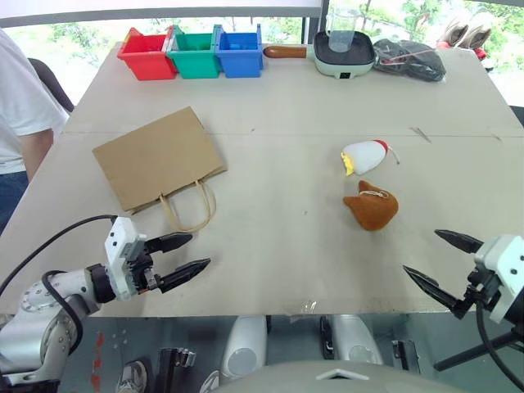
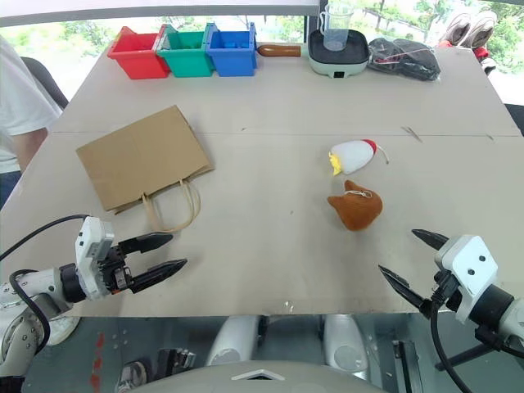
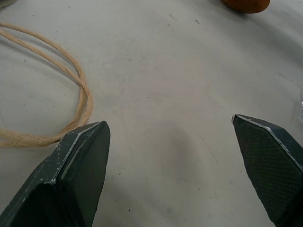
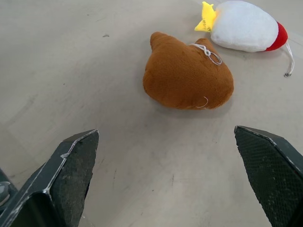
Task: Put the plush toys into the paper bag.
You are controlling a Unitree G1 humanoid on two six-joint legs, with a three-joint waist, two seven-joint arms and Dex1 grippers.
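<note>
A: Lying flat on the table [image 1: 286, 98], the paper bag [image 1: 155, 160], on the robot's left, mouth and both loop handles [image 1: 190, 209] turned toward the near edge. Sitting collapsed like that, probably not taking a toy without being opened or lifted first.

B: Resting on the robot's right, well apart from the bag: the white plush toy [image 1: 364, 156], yellow beak toward the bag, red end away, and just nearer, close beside it, the brown plush toy [image 1: 372, 206].

A: Hovering near the table's front edge, the left gripper [image 1: 182, 255], fingers spread wide, holding nothing. Pointing toward the handles, seemingly placed to deal with the bag.

B: Hanging at the near right edge, the right gripper [image 1: 440, 259], also spread wide and empty. Facing the brown toy, likely lined up to take that one first, being the closer.

A: Standing along the far edge, clear of the work: red, green and blue bins [image 1: 194, 53], a pan [image 1: 344, 51] with a clear cup [image 1: 340, 24], a dark bundle [image 1: 409, 59].

B: Standing at the left side, a person in a white shirt [image 1: 20, 106].
</note>
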